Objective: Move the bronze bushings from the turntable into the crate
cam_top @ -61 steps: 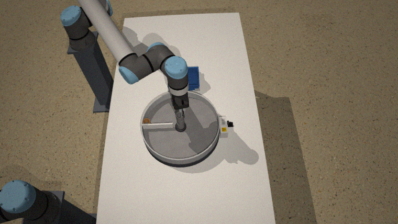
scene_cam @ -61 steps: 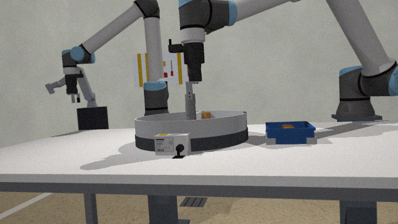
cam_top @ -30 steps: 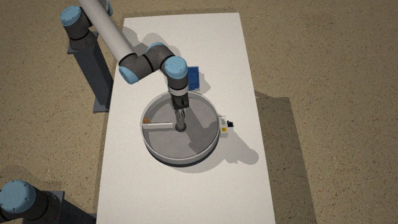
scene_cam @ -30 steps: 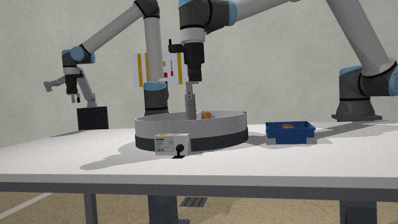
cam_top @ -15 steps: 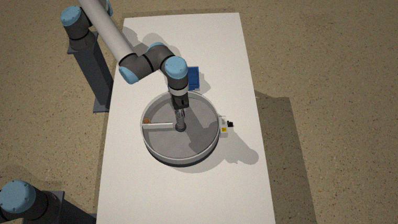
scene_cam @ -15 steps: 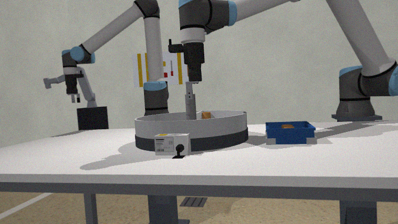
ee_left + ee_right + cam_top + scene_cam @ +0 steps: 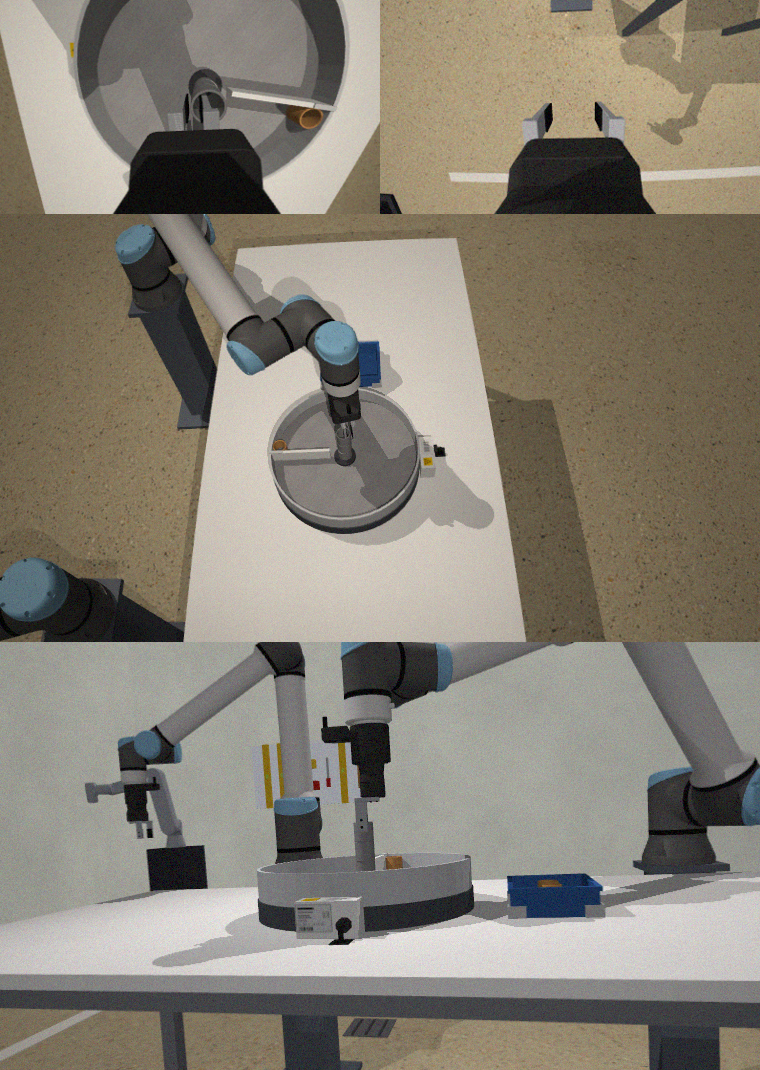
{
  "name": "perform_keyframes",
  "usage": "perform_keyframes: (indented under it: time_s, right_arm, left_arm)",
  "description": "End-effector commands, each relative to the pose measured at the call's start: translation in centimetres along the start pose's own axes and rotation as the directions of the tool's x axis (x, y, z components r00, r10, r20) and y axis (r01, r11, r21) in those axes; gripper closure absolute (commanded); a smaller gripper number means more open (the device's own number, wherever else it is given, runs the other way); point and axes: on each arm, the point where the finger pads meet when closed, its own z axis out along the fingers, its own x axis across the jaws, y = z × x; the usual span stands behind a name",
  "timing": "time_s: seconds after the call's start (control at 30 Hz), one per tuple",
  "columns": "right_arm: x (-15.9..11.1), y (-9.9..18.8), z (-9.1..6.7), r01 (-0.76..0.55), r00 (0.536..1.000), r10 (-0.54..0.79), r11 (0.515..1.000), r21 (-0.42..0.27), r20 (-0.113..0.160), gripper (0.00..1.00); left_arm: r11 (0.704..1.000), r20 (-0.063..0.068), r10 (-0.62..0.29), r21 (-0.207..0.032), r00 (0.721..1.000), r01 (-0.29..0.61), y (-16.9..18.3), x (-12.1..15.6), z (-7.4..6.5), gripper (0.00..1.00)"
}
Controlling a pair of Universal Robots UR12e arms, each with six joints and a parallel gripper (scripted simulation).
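"Where's the bronze bushing (image 7: 279, 445) (image 7: 394, 862) (image 7: 306, 117)?"
"Far side of the turntable (image 7: 345, 521) (image 7: 366, 889) (image 7: 339, 48), close by the divider (image 7: 300, 453) (image 7: 272, 99). Another bronze piece lies in the crate (image 7: 370, 362) (image 7: 563, 902), right of the turntable."
"And the left gripper (image 7: 345, 429) (image 7: 364, 825) (image 7: 194, 102)?"
"Fingers slightly parted, straddling the wall of the central grey tube (image 7: 344, 445) (image 7: 364, 854) (image 7: 204, 85)."
"The risk?"
"Lifting or swinging off before they clear that wall could drag the tube. Later, the divider could block a finger, and a low approach could knock the crate from its corner guides (image 7: 594, 911). It looks level now."
"Right gripper (image 7: 143, 830) (image 7: 573, 117)?"
"Fingers spread, left of the table (image 7: 351, 580) (image 7: 505, 955) (image 7: 43, 96)."
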Motion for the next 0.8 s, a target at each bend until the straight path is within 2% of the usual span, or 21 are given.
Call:
perform_keyframes:
  time_s: [0.0,0.1,0.2,0.27,0.57,0.67,0.77]
  right_arm:
    - [0.1,0.0,0.0,0.001,1.0,-0.001,1.0,0.001,0.0,0.0]
    - [0.1,0.0,0.0,0.001,1.0,-0.001,1.0,0.001,0.0,0.0]
    - [0.1,0.0,0.0,0.001,1.0,-0.001,1.0,0.001,0.0,0.0]
    - [0.1,0.0,0.0,0.001,1.0,-0.001,1.0,0.001,0.0,0.0]
    - [0.1,0.0,0.0,0.001,1.0,-0.001,1.0,0.001,0.0,0.0]
    - [0.1,0.0,0.0,0.001,1.0,-0.001,1.0,0.001,0.0,0.0]
    - [0.1,0.0,0.0,0.001,1.0,-0.001,1.0,0.001,0.0,0.0]
  left_arm:
    - [1.0,0.0,-0.001,0.003,1.0,0.001,0.1,-0.1,-0.2,0.62]
    - [1.0,0.0,-0.001,0.004,1.0,0.001,0.1,-0.2,-0.3,0.62]
    - [1.0,0.002,-0.001,0.007,1.0,0.001,0.0,-0.2,-1.3,0.62]
    - [1.0,0.002,-0.001,0.007,1.0,0.001,0.0,-0.2,-1.3,0.62]
    - [1.0,0.002,-0.001,0.007,1.0,0.001,0.0,-0.2,-4.9,0.62]
    - [1.0,0.002,-0.001,0.007,1.0,0.001,0.0,-0.2,-5.3,0.62]
    - [1.0,0.0,-0.001,0.002,1.0,0.001,0.0,-0.2,-4.8,0.62]
